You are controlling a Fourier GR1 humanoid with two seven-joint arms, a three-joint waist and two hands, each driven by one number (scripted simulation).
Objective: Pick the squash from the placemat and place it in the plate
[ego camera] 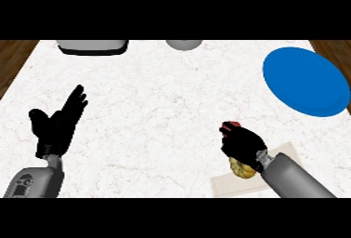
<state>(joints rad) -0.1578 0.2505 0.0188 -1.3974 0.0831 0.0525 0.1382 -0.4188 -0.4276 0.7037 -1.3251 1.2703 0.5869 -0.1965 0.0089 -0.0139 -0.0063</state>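
In the head view, a white marbled bench (pixel 165 102) fills most of the scene, with dark wooden floor showing at its far left and far right corners.

The right hand (pixel 241 143) sits at the near right, its fingers curled down over the far end of the yellow squash (pixel 242 170). The squash lies on the pale placemat (pixel 237 185), and only its ridged near end shows below the hand and beside the grey forearm. A small reddish patch (pixel 232 124) shows at the fingertips on the far side of the hand; what it is cannot be told. The placemat lies flat at the near right of the bench, partly covered by the forearm.

The blue plate (pixel 305 81) rests at the far right of the bench, well apart from the squash and the hand.

The left hand (pixel 57 125) is at the near left, fingers straight and spread, pointing away, holding nothing.

At the far edge, a grey and black appliance (pixel 93 47) stands on the left, and a grey rounded object (pixel 184 44) near the middle.
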